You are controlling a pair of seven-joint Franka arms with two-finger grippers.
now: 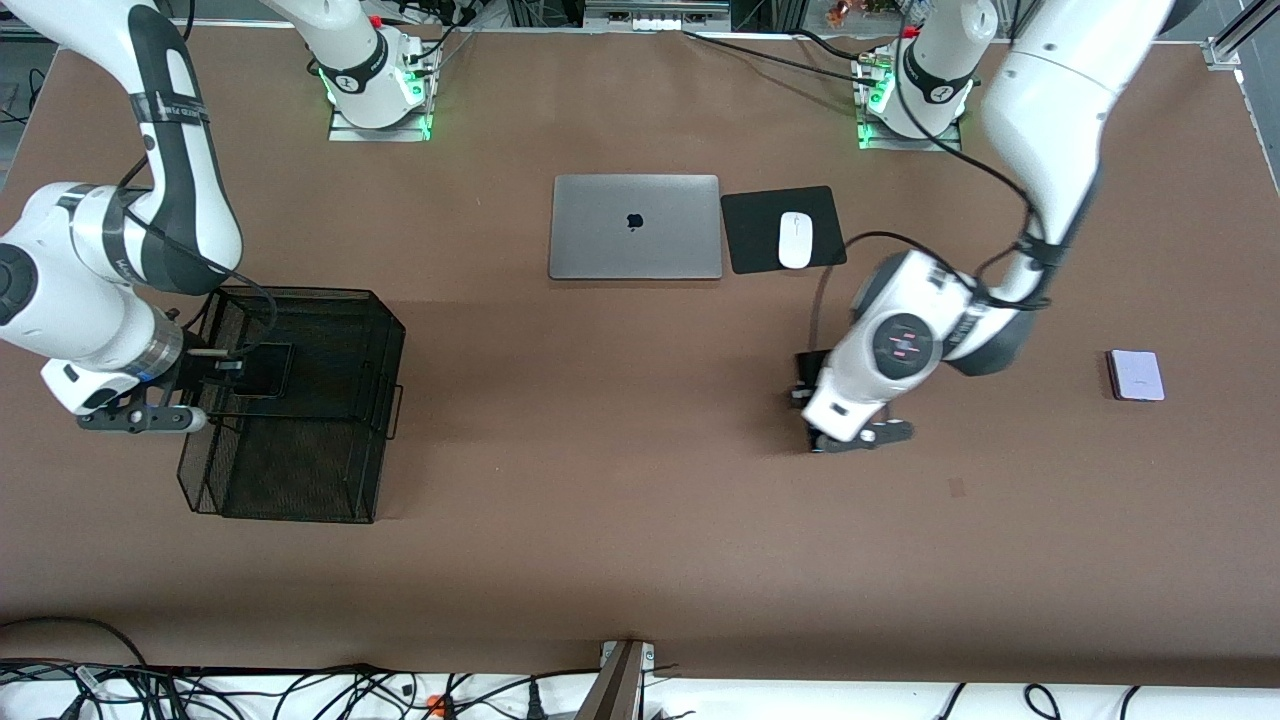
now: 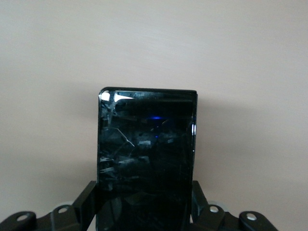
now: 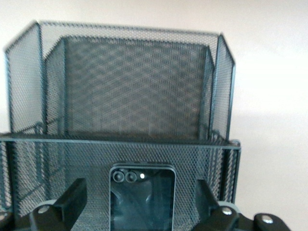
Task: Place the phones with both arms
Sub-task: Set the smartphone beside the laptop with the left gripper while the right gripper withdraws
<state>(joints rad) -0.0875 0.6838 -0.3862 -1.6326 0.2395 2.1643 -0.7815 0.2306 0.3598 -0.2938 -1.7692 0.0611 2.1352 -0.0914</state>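
While both arms handle phones: release at mesh basket (image 1: 300,470), pickup mid-desk.
Right end effector (image 3: 139,202) spread wide over dropped black phone (image 3: 142,197); left end effector (image 2: 144,204) clamps cracked black phone (image 2: 147,149); lift straight.

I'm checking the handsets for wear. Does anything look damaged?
Yes: the black phone clamped in the left gripper shows a web of cracks across its glass. The phone in the mesh basket looks intact.

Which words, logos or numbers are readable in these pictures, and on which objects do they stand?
No words or numbers can be read.
Laptop lid: a dark apple-shaped logo, no text.
Right arm: a label band, too small to read.
Left arm's wrist: red marks, too blurred to read.
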